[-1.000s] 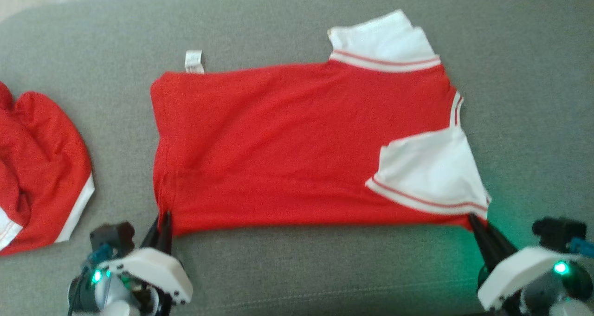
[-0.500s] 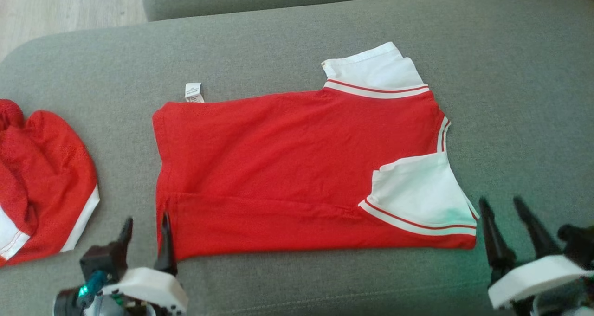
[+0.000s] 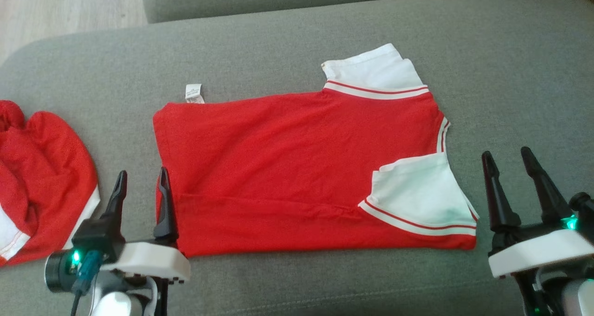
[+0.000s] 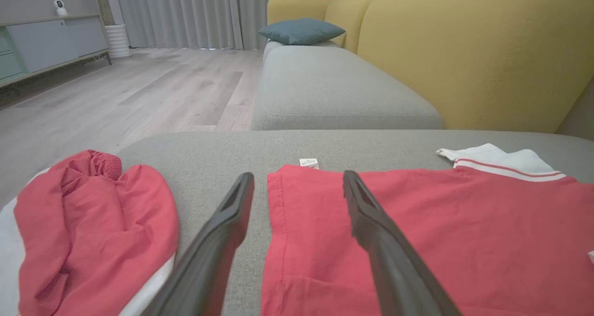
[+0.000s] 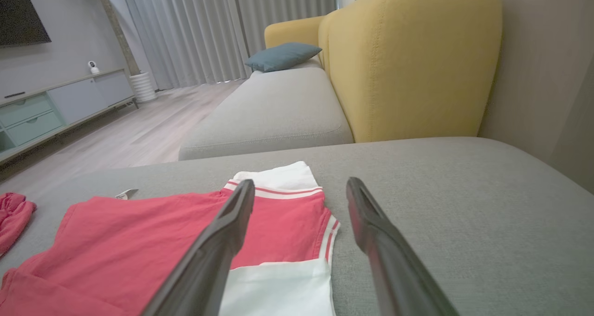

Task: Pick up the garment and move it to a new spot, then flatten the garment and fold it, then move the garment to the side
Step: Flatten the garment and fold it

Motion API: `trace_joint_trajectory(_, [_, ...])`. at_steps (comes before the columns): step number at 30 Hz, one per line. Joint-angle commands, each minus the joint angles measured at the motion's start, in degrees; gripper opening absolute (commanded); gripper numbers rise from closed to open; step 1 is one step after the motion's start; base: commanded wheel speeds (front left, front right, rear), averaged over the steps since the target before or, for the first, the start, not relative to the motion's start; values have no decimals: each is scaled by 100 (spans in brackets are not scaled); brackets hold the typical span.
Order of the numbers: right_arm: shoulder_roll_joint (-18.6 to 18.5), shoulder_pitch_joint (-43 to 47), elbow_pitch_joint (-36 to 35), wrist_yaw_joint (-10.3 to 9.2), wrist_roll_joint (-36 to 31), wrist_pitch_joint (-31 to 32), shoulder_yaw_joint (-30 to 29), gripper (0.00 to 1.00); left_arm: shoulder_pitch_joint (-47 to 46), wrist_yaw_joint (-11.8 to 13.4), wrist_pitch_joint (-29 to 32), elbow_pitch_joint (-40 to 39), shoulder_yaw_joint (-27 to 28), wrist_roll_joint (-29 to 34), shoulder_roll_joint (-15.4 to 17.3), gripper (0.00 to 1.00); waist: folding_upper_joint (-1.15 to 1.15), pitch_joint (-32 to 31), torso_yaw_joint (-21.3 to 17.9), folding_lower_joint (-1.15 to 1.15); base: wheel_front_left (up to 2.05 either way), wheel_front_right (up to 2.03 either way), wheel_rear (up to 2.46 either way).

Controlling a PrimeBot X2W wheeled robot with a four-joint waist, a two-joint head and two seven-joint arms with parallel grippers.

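Now both hands (image 3: 142, 170) (image 3: 506, 151) wide, garment (image 3: 287, 167) free.

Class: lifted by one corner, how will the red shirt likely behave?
The red shirt would probably droop and unfold: it is thin cloth lying flat with soft creases. Pushed across the grey cushion, it would likely bunch.

Your head camera looked steeply down from close above the grey cushion (image 3: 278, 37), with the garment (image 3: 287, 167) mid-frame. Your two wrist cameras sat low over that cushion, facing along it toward the yellow sofa back (image 4: 464, 51). All three views shared the garment and its white sleeve (image 4: 492, 158).
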Motion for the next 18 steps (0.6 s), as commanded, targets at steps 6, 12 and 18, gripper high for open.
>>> trace_joint_trajectory(6, [-195,-414,-279,39,44,45,201,100,-703,-47,210,-77,84,42,91,100,0,375,47,0,0,0,0])
trace_joint_trajectory(12, [-241,-677,-283,39,97,48,268,100,-1825,-361,473,772,93,-191,70,100,0,900,91,0,0,0,0])
trace_joint_trajectory(18, [-255,-901,-183,39,173,-31,402,100,-3096,-678,831,2141,240,-538,81,100,0,1258,21,0,0,0,0])
